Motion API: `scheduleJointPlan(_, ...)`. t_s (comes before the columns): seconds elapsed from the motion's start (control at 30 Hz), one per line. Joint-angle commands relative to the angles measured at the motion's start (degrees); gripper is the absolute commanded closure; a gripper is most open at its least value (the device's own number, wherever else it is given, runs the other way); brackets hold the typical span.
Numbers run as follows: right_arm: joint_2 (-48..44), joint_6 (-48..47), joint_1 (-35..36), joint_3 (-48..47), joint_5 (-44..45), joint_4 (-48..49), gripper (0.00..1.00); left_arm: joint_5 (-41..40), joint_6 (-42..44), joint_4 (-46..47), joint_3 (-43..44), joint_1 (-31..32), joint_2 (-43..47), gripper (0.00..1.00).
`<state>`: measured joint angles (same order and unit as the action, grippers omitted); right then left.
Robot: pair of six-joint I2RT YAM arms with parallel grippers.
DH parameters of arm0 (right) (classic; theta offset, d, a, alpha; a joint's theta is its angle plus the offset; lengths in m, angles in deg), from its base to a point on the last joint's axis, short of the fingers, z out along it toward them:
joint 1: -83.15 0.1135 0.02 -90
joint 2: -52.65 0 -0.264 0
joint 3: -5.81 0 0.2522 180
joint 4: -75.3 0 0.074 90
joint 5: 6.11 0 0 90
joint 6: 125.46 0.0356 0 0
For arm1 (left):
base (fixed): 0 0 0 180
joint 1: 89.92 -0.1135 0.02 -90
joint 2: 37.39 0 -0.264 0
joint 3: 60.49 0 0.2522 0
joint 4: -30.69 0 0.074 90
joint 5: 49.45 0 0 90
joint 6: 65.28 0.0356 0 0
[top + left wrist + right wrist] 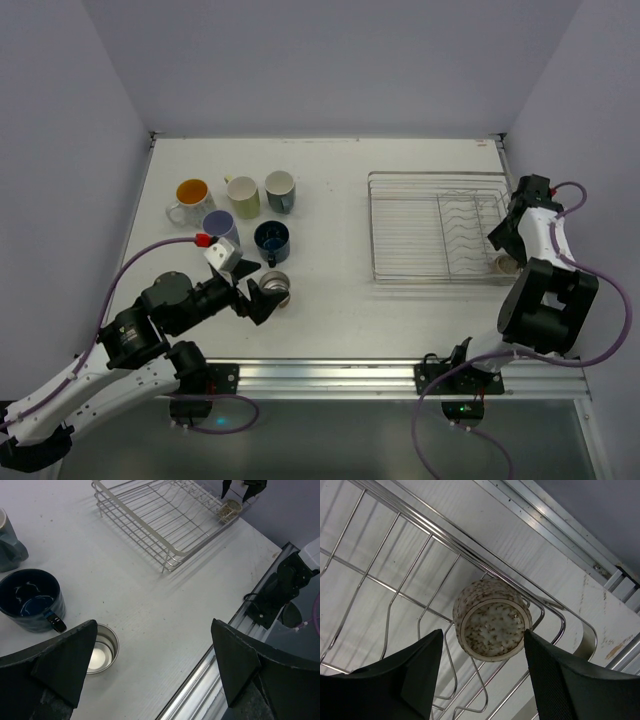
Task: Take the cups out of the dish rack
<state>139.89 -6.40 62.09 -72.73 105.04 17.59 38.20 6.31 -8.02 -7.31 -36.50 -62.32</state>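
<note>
From the top view, my left gripper (256, 298) sits at lower left with its fingers spread, beside a steel cup (276, 287). A cluster of mugs (243, 196) stands above it. The dish rack (436, 226) lies right of centre, and the right gripper (503, 243) hangs over its lower-right corner.

In the left wrist view, the steel cup stands upright just beside my left finger, with a navy mug (31, 599) at the left edge.

In the right wrist view, a speckled cream cup (492, 621) sits in the rack's corner against the rim wire. The fingers are spread on either side of it and are not clamping it.
</note>
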Motion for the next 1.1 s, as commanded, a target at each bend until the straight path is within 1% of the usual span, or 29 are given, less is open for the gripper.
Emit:
scheduleJointPlan(0.0,1.1,0.9,-0.1,-1.1,-2.4,-2.7,0.32,-2.1,0.1,0.4,0.0,0.8,0.4,0.0)
scheduleJointPlan(0.33,3.6,2.3,-0.1,1.3,-4.3,0.8,0.31,-2.1,0.1,0.3,0.1,0.8,0.0,0.0)
scheduleJointPlan(0.47,5.7,3.1,0.0,1.5,-4.4,1.8,0.33,-2.2,0.3,0.3,0.1,0.7,-0.2,0.0)
scheduleJointPlan(0.6,5.6,4.0,0.1,2.2,-3.9,3.6,0.44,-2.5,0.2,0.3,0.1,0.7,-0.4,0.0)
scheduleJointPlan(0.63,4.9,4.2,0.3,2.4,-3.7,4.0,0.49,-2.5,0.3,0.3,0.1,0.7,-0.5,0.0)
scheduleJointPlan(0.67,4.2,4.3,0.5,2.6,-3.6,4.7,0.52,-2.5,0.3,0.3,0.1,0.7,-0.6,0.0)
scheduleJointPlan(0.73,1.3,4.3,1.4,2.5,-2.0,5.1,0.66,-2.4,0.4,0.4,0.1,0.7,-0.6,0.0)
scheduleJointPlan(0.93,-5.3,4.3,2.1,3.2,-1.7,8.2,0.77,-2.5,0.4,0.3,0.1,0.7,-0.5,0.0)
scheduleJointPlan(1.07,-6.2,4.1,2.0,2.7,-1.5,8.9,0.79,-2.7,0.3,0.3,0.0,0.7,-0.2,0.0)
